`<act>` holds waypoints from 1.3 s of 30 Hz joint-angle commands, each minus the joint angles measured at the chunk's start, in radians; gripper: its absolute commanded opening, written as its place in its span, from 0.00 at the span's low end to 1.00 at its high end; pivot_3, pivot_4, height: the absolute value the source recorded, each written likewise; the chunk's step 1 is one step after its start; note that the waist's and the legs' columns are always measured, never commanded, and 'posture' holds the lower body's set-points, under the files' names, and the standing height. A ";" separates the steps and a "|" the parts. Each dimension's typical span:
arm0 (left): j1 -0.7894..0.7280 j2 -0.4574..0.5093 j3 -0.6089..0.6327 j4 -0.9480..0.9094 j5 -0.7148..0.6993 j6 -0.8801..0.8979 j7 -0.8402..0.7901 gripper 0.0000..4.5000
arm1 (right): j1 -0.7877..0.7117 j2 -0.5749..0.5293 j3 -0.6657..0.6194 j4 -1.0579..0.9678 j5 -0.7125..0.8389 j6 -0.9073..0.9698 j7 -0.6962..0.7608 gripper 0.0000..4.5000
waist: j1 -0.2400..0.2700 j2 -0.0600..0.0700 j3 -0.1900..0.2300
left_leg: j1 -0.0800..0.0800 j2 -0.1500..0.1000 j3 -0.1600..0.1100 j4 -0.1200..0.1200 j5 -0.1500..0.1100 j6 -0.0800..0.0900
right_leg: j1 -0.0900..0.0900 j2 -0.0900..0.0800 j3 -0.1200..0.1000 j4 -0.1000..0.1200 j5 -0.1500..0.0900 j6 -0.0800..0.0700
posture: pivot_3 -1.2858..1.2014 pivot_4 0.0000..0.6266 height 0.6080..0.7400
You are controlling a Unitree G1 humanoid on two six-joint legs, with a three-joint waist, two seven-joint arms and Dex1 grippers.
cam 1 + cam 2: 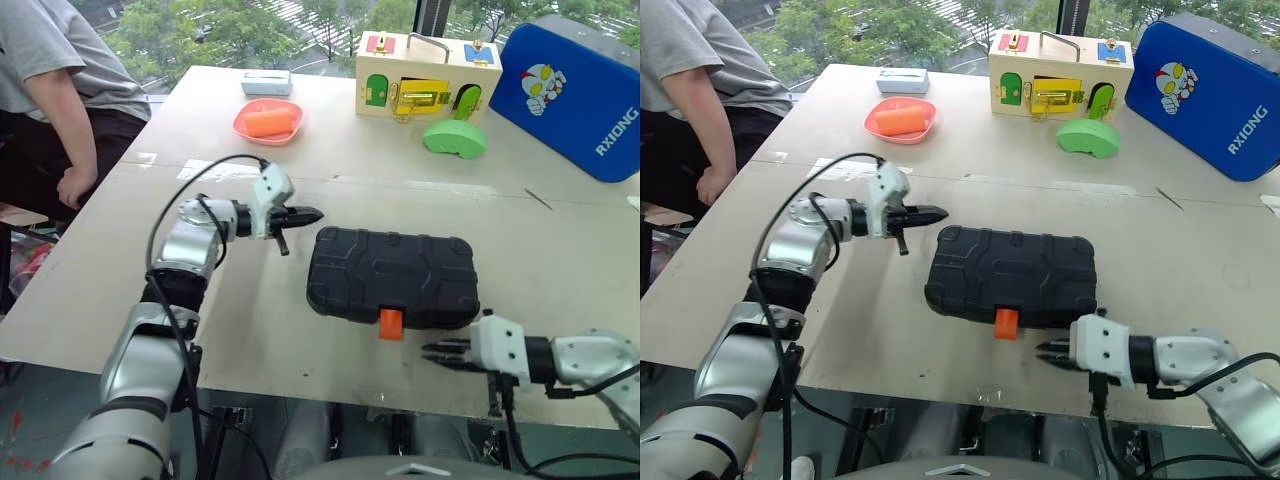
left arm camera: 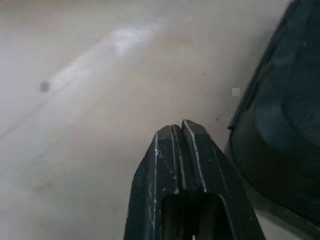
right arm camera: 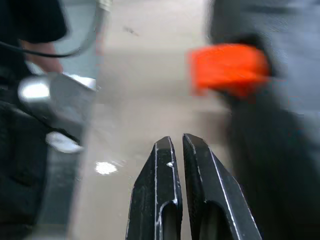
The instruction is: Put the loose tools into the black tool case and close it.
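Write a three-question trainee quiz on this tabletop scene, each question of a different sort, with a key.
1. True or false: the black tool case lies with its lid shut.
2. Multiple choice: where is the right pincer? A) above the pink dish B) at the table's near edge, beside the case's orange latch C) on the wooden latch box
3. Fill in: both the left pincer and the right one have their fingers ____.

Key: 1 true; 2 B; 3 shut.
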 commanded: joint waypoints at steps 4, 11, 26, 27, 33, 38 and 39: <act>0.058 0.002 -0.085 -0.089 0.034 -0.005 -0.167 0.02 | -0.199 0.049 -0.037 0.268 -0.114 -0.066 -0.043 0.00 | -0.009 -0.001 0.001 | 0.001 0.001 0.001 0.000 0.000 0.000 | 0.000 0.000 0.001 0.002 0.000 0.000 | 0.52 0.24 0.96; 0.180 0.055 -0.052 -0.439 -0.090 0.267 -0.227 0.02 | -0.317 0.089 -0.035 0.490 -0.223 -0.132 -0.072 0.00 | -0.002 -0.001 0.001 | 0.002 0.000 0.001 0.000 0.000 0.000 | -0.001 -0.005 0.002 0.004 -0.001 0.000 | 0.52 0.24 0.96; 0.033 0.041 0.036 -0.596 -0.275 0.596 -0.121 0.02 | -0.109 0.066 -0.286 0.331 0.055 -0.020 0.077 0.00 | 0.004 0.000 0.001 | 0.000 0.000 -0.003 0.001 0.000 0.000 | 0.001 -0.006 0.002 0.004 -0.001 0.000 | 0.52 0.24 0.96; 0.021 0.014 0.008 -0.580 -0.255 0.574 -0.117 0.02 | -0.095 0.070 -0.284 0.320 0.060 -0.017 0.080 0.00 | 0.006 0.000 0.001 | 0.000 0.000 -0.003 0.001 0.000 0.000 | 0.001 -0.006 0.002 0.004 -0.001 0.000 | 0.52 0.24 0.96; -0.021 -0.087 -0.132 -0.414 -0.118 0.415 -0.100 0.02 | -0.077 0.118 -0.234 0.326 0.024 -0.041 0.067 0.00 | -0.009 0.000 0.001 | 0.001 0.000 0.000 0.000 0.000 0.000 | -0.001 -0.004 0.003 0.005 -0.001 0.000 | 0.52 0.24 0.96; -0.009 -0.089 -0.187 -0.374 -0.063 0.343 -0.117 0.02 | -0.072 0.154 -0.176 0.378 -0.044 -0.097 0.061 0.00 | -0.004 0.000 0.001 | 0.002 0.000 0.000 0.000 0.000 0.000 | 0.000 -0.004 0.003 0.005 -0.001 0.000 | 0.52 0.24 0.96; -0.005 -0.086 -0.193 -0.373 -0.056 0.332 -0.122 0.02 | -0.072 0.159 -0.171 0.382 -0.047 -0.101 0.059 0.00 | -0.002 0.001 0.001 | 0.002 0.000 0.000 0.000 0.000 0.000 | 0.000 -0.004 0.003 0.005 -0.001 0.000 | 0.52 0.24 0.96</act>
